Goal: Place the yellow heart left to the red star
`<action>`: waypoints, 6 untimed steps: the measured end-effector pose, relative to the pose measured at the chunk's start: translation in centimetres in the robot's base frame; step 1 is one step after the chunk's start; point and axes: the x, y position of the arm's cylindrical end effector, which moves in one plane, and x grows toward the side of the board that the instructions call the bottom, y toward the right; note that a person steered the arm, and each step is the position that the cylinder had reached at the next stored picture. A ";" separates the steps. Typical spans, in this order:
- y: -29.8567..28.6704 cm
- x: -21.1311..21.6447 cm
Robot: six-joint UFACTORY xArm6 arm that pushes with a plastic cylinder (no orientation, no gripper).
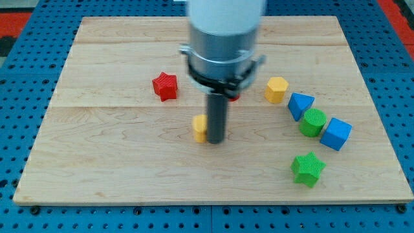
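Note:
The red star [165, 86] lies on the wooden board [116, 162] left of the middle. A yellow block [200, 127], mostly hidden by the rod so its shape cannot be made out, sits below and to the right of the star. My tip [215, 140] is down on the board, touching the yellow block's right side. A small bit of another red block [233, 98] peeks out behind the arm's body.
At the right lie a yellow hexagon [276, 89], a blue triangle [299, 105], a green cylinder [314, 122], a blue cube [336, 133] and a green star [307, 169]. The arm's grey body [223, 39] hides the board's top middle.

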 end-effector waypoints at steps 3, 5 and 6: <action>-7.8 -1.7; -12.4 -2.5; -7.1 -2.3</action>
